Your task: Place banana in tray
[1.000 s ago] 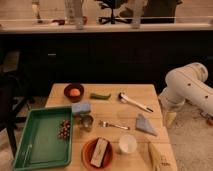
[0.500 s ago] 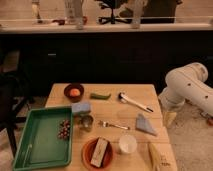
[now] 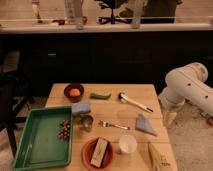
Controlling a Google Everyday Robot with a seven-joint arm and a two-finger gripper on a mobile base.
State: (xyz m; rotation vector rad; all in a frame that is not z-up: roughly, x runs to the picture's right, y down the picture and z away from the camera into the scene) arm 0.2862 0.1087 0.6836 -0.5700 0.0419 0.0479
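The desk (image 3: pixel 107 107) fills the lower middle of the frame, with the green tray (image 3: pixel 30 150) at its lower left. The hand (image 3: pixel 170 118) hangs just off the desk's right edge, mid-right of frame; whether it is spread or pressed together I cannot tell. The banana (image 3: pixel 157 156) lies at the desk's lower right corner, well apart from the tray. It is likely light, soft and easily bruised, so take it gently across the middle. No writing can be read
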